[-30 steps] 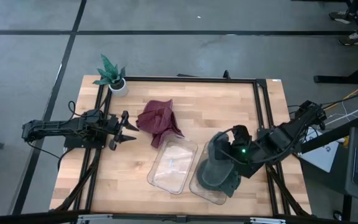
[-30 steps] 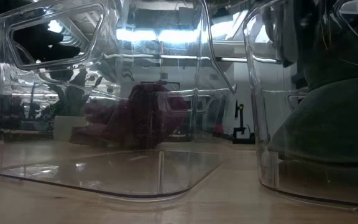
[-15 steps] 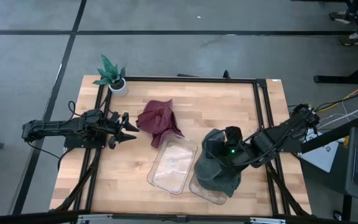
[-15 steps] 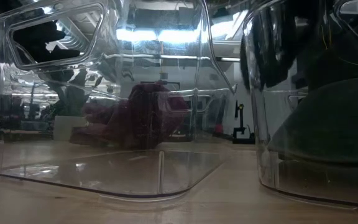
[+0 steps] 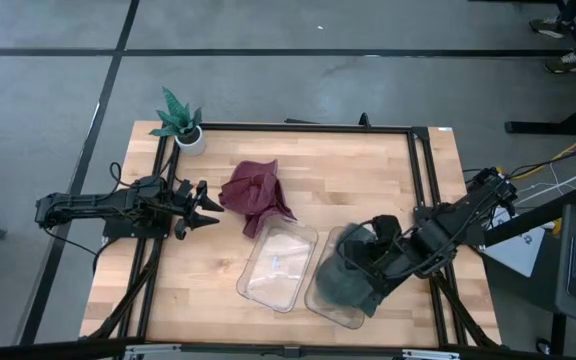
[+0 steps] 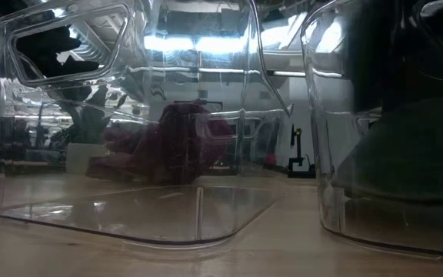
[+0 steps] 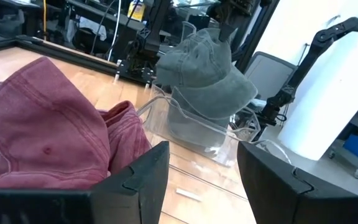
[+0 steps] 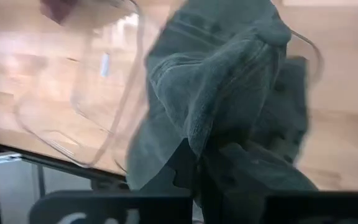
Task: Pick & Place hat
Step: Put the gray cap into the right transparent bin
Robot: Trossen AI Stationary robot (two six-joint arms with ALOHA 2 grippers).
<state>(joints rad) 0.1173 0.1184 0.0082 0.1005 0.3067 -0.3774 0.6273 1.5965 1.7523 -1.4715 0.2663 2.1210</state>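
A grey-green hat (image 5: 346, 282) sits in the right one of two clear plastic bins (image 5: 320, 305) near the table's front. My right gripper (image 5: 376, 238) is over that bin, shut on the hat's bunched top. The hat also shows in the left wrist view (image 7: 205, 70) and the low view (image 6: 406, 154). A maroon hat (image 5: 256, 195) lies crumpled on the wood left of the table's middle. My left gripper (image 5: 204, 205) is open, well above the table just left of the maroon hat (image 7: 42, 124), touching nothing. My right gripper pinches a bunched fold of the grey-green hat's top (image 8: 194, 155) between its two fingers. It comes from above, slanting in from the table's right (image 7: 224, 28). The hat hangs below the fingers, and its lower part rests inside the right bin (image 7: 194, 121).
The left clear bin (image 5: 278, 265) stands right beside the right bin, with a small label on its floor. A small potted plant (image 5: 180, 122) stands at the far left corner. A black frame (image 5: 418, 170) runs along the table's edges. Bare wood lies at the far right.
My right gripper has swung slightly toward the table's left and then toward the near edge over the right bin, still shut on the hat. The hat's bunched top has moved with it, while its lower part has stayed in the bin.
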